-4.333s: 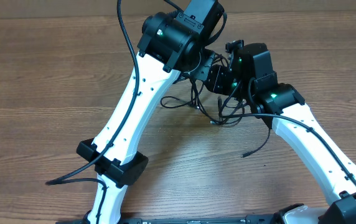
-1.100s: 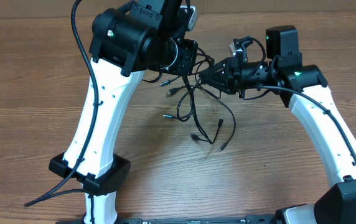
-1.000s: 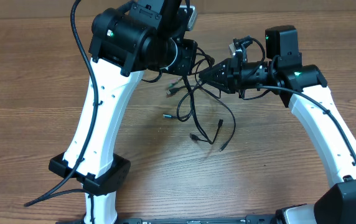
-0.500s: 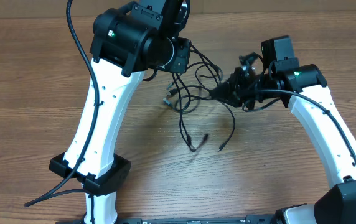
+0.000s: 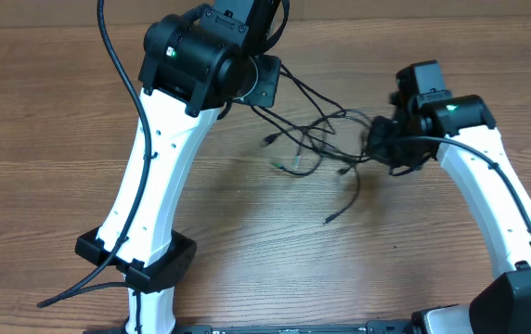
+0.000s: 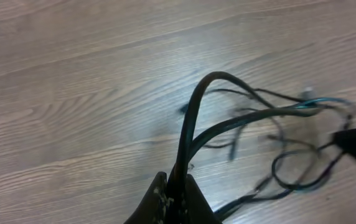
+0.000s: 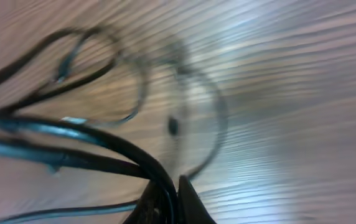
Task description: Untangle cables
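The cables (image 5: pixel 317 139) are thin black cords with small plugs, stretched in a loose tangle above the wooden table between my two grippers. My left gripper (image 5: pixel 270 79) is shut on one end of the bundle; in the left wrist view its jaws (image 6: pixel 177 190) pinch two cords (image 6: pixel 193 124) that arch away. My right gripper (image 5: pixel 377 148) is shut on the other end; in the right wrist view its jaws (image 7: pixel 168 193) clamp thick blurred cords (image 7: pixel 84 137). One loose end (image 5: pixel 338 213) hangs down toward the table.
The wooden table (image 5: pixel 52 139) spreads all around. The white left arm (image 5: pixel 154 195) rises from its base at the front left, the white right arm (image 5: pixel 488 204) from the front right. A thick arm wire (image 5: pixel 112 56) loops at the front left.
My right gripper has pulled right and my left gripper has held, so the tangle is stretched wider and flatter. The dangling ends have lifted off the table.
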`<action>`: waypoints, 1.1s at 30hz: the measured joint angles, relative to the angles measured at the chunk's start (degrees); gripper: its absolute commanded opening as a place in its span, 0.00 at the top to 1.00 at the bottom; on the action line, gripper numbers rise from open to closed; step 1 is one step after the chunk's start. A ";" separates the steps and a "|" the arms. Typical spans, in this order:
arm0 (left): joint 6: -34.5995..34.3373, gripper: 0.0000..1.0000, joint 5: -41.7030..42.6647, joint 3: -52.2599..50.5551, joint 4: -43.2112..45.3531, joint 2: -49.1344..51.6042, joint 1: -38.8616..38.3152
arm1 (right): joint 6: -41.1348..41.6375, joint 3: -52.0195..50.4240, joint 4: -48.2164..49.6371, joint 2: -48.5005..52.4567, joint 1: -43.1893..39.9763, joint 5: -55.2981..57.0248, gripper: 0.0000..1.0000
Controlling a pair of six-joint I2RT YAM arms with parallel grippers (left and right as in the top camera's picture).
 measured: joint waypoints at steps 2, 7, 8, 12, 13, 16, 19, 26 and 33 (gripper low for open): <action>-0.02 0.96 -0.48 0.00 0.11 0.00 -0.04 | 0.02 0.02 -0.15 0.00 -1.46 3.85 0.94; 0.00 0.96 -5.01 0.00 0.17 -0.39 -0.15 | -0.31 0.09 -0.68 0.00 -6.49 12.70 0.92; 0.00 0.96 -5.90 0.00 0.17 -0.68 0.04 | -0.37 0.09 -0.70 0.00 -7.48 13.66 0.92; 0.02 0.96 -9.03 0.00 0.17 -2.56 1.29 | -0.39 0.09 -0.83 0.00 -10.99 16.68 0.92; 0.02 0.96 -9.62 0.00 0.17 -3.28 1.97 | -0.42 0.09 -0.87 0.00 -11.82 17.40 0.91; 0.02 0.96 -10.67 0.00 0.15 -5.55 4.61 | -0.39 0.09 -1.20 0.00 -13.18 18.71 0.91; 0.00 0.96 -11.08 0.00 0.13 -7.10 7.30 | -0.39 0.09 -1.22 0.00 -13.57 19.26 0.92; 0.00 0.96 -10.58 0.00 0.11 -7.52 9.84 | -3.67 0.09 -0.85 0.00 -13.57 13.53 0.96; 0.00 0.96 -6.60 0.00 0.11 -7.52 9.84 | -11.43 0.09 -3.30 0.00 -13.57 1.49 0.80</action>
